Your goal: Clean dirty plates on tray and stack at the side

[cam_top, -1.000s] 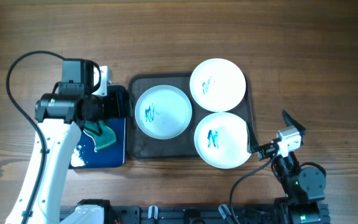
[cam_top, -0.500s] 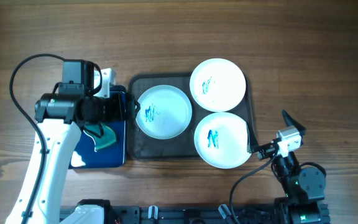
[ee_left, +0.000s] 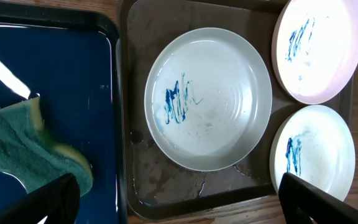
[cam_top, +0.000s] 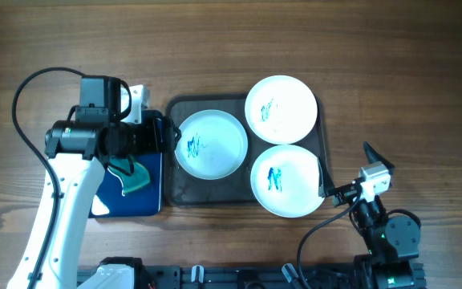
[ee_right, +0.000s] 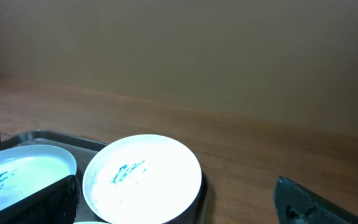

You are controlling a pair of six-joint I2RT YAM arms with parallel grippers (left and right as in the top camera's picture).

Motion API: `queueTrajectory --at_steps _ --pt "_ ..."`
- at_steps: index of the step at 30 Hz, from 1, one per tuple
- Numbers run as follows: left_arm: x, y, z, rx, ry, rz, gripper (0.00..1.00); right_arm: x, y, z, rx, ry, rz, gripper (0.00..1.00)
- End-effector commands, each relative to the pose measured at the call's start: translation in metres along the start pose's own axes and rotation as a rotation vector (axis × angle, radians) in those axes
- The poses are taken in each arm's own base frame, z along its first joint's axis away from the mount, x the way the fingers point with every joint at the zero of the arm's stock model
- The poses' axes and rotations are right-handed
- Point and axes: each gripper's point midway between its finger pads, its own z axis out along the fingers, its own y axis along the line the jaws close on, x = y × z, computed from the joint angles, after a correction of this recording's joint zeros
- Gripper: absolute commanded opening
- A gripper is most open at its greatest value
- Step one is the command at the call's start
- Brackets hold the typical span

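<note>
A: What is changing?
B: The left gripper (cam_top: 167,135) is sitting slightly further right than before, at the tray (cam_top: 215,194) edge, jaws gaping, holding nothing.
A: And the containers?
B: The tray is carrying three scribbled plates (cam_top: 210,144). The blue tray (cam_top: 147,201) is holding a green cloth (cam_top: 131,174).
A: Right gripper (cam_top: 345,168)?
B: It is spreading wide, empty, beside the tray.

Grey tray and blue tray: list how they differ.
The grey tray is the larger; the blue tray is narrower and glossier. The grey tray holds three scribbled plates; the blue tray holds a green cloth. Both are rectangular, rimmed, lying side by side.
</note>
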Motion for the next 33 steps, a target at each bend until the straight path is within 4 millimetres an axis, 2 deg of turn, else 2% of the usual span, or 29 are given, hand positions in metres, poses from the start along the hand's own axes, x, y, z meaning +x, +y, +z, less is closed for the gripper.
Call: queueTrajectory --at_steps 1,5,11,21,27,30,33 --pt "-0.006 -0.007 -0.005 0.021 -0.018 0.008 1.0 0.003 0.006 0.001 -0.038 0.018 0.071 1.0" --pt "-0.006 -0.007 -0.005 0.021 -0.018 0.008 1.0 0.005 0.027 0.001 -0.163 0.07 0.088 1.0" --pt "-0.006 -0.007 -0.005 0.021 -0.018 0.008 1.0 -0.023 0.039 0.007 -0.253 0.136 0.141 1.0" --pt "-0.006 -0.006 -0.005 0.021 -0.018 0.008 1.0 -0.039 0.034 0.034 -0.23 0.656 0.404 1.0" --pt "-0.007 -0.001 -0.004 -0.01 -0.026 0.009 1.0 -0.026 0.036 0.023 -0.185 1.012 0.529 1.0" --pt "-0.009 0.0 -0.005 -0.018 -0.033 0.01 1.0 -0.005 0.045 0.004 -0.1 1.252 0.723 1.0" --pt "-0.009 0.0 -0.005 -0.018 -0.033 0.01 1.0 0.008 0.054 -0.01 -0.096 1.382 0.795 1.0"
